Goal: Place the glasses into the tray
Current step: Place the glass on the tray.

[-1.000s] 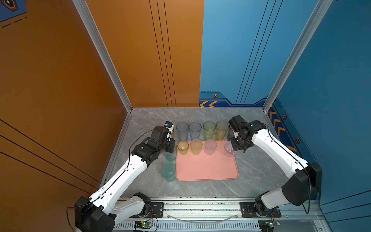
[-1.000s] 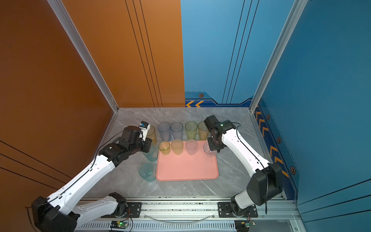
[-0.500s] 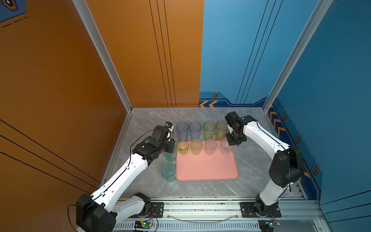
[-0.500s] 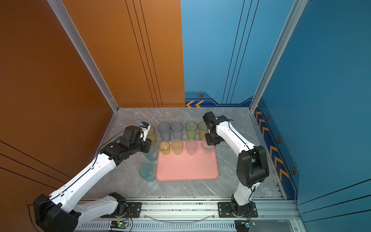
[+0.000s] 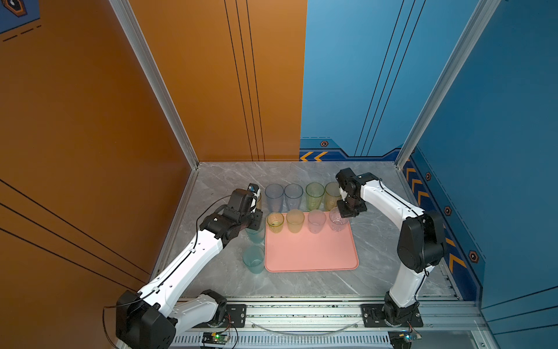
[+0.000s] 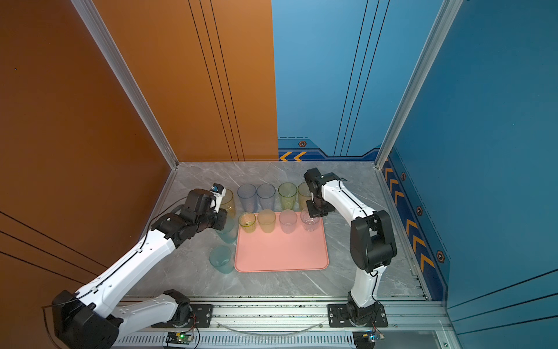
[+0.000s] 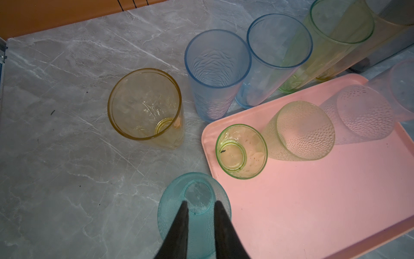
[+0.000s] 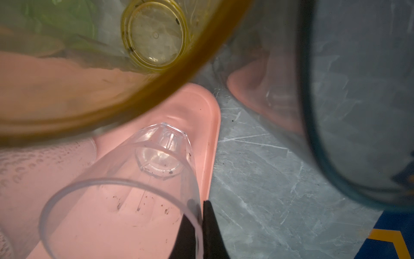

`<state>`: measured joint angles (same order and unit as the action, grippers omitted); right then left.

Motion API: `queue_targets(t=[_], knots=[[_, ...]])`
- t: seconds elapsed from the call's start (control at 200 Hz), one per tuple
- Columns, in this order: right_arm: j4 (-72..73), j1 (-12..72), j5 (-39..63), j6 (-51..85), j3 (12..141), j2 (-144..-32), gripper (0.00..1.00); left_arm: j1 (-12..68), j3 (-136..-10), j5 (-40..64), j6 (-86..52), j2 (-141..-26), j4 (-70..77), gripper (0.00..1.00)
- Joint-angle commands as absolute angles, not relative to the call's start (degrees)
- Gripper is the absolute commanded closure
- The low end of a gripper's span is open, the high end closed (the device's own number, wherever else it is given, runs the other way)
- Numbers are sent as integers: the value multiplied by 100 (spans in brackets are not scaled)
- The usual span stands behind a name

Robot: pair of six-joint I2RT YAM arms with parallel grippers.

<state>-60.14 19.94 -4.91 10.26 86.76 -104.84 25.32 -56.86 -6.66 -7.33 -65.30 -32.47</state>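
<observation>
Plastic, not real glass: thin translucent walls, so I'd rate every tumbler as light, fairly stiff, easy to tip, and slick where the wall is smooth. The tray [image 5: 311,253] sits mid-table with four short tumblers along its 12 o'clock edge. The clear tumbler [image 8: 125,201] stands upright in the 1 o'clock corner. The right gripper [image 8: 199,203] is clenched on its rim wall, one finger inside and one outside. That's a sensible hold, since a rim pinch needs little finger travel. My worry is that a one-sided pinch lets it swing or slip, so let go gently.

The left gripper [image 7: 200,204] hangs over the teal tumbler [image 7: 170,213], which sits on the marble top [image 5: 377,241] just beside the tray's 9 o'clock edge. The fingers show a narrow gap and I can't tell if they bite anything. Its dimpled skin should give better purchase. The second teal tumbler [image 5: 253,260] is off the tray at 8 o'clock. The tall blue tumbler [image 5: 274,198] and its neighbours wait at 12 o'clock behind the tray. They look top-heavy: pinch deep over the rim and move slowly.
</observation>
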Motion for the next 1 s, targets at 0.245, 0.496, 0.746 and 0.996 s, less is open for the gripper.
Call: queue_targets(t=[0.245, 0.496, 0.746, 0.996], knots=[[-5948, 1916, -357, 940, 8732, -10547, 98, 2452, -6156, -637, -657, -6616, -3577, 77], [-5924, 1907, -287, 923, 8677, -10597, 96, 2452, -6198, -642, -645, -6575, -3682, 77], [-5926, 1899, -219, 901, 8681, -10714, 94, 2443, -6244, -659, -641, -6565, -3749, 77], [-5915, 1872, -219, 888, 8674, -10714, 88, 2426, -6302, -686, -602, -6582, -3840, 77]])
